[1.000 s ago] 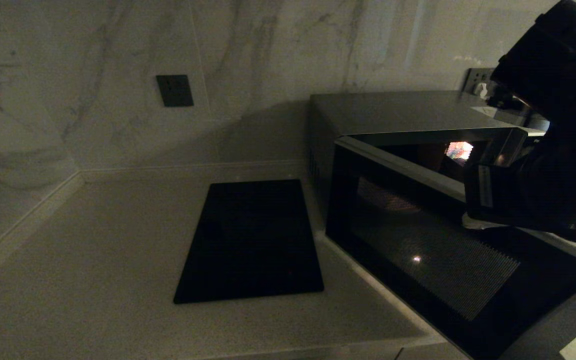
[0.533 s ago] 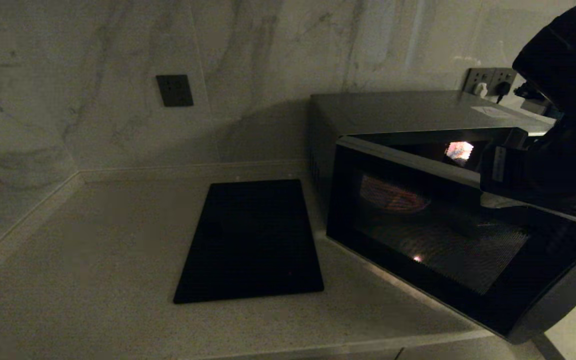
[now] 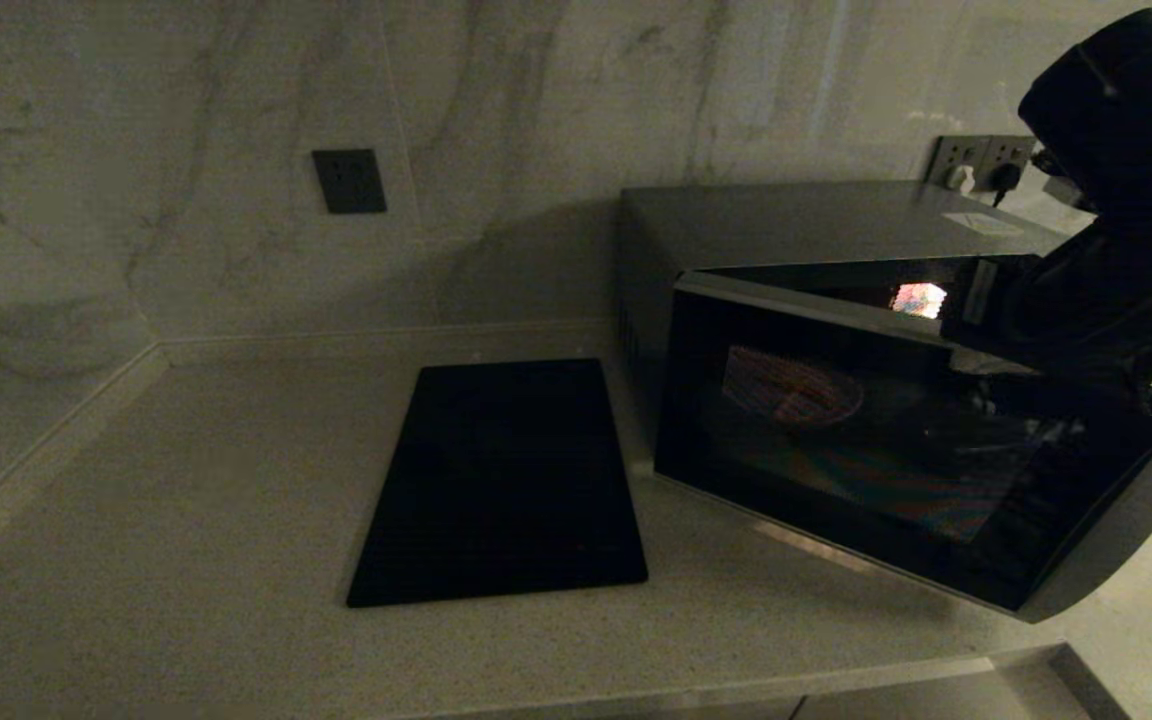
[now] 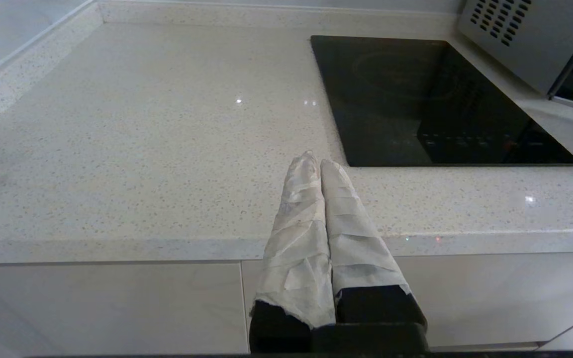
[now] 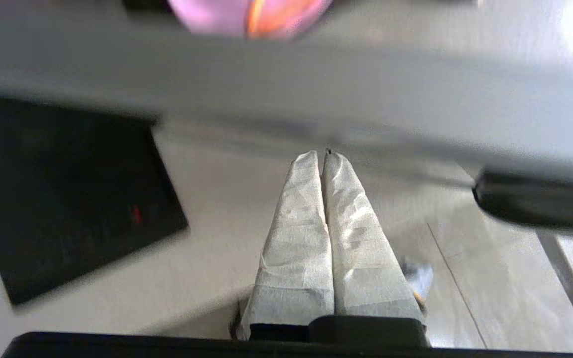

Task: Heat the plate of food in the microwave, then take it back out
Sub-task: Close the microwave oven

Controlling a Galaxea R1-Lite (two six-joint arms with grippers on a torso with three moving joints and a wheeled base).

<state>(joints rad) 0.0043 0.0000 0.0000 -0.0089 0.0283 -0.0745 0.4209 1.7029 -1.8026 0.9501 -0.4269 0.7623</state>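
The plate of food (image 3: 792, 386) sits inside the microwave (image 3: 816, 300), seen through the dark glass of the door (image 3: 866, 440), which hangs partly open with its free edge out to the right. The right tool (image 5: 323, 155) has its two wrapped fingers pressed tight together, holding nothing, and it is right by that free edge of the door (the plate lies behind the glass, further in). The left tool (image 4: 315, 161), also pinched together and empty, waits far off over the front of the table (image 4: 117, 149), so I think the right arm is the one to move the door.
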